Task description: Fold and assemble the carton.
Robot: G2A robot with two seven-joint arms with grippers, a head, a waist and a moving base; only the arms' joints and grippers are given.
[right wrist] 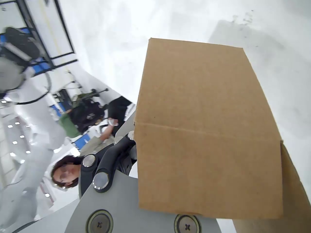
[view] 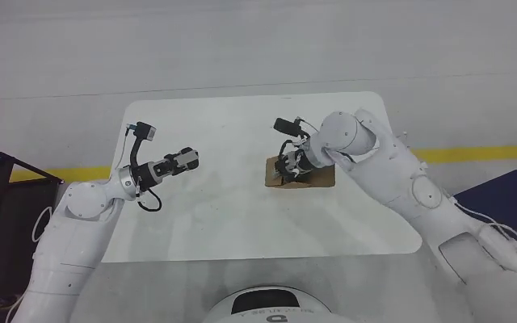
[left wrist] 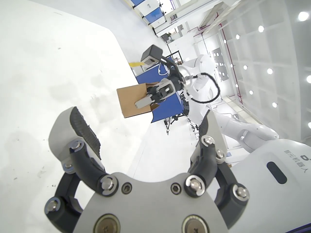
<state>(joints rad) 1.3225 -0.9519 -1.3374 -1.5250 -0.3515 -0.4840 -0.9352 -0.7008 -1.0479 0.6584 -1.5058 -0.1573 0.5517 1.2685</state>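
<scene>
Now the right pincer [view: 284, 165] grips the carton [view: 321, 179]; the left pincer [view: 195, 158] gapes, well apart.

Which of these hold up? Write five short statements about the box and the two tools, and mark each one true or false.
1. The right tool grips a wall of the box. True.
2. The left tool is shut on the box. False: it is open and well apart from the box.
3. The box is brown cardboard. True.
4. The box sits on the left arm's side of the table. False: it is on the right arm's side.
5. The left tool holds a roll of tape. False: it holds nothing.
</scene>
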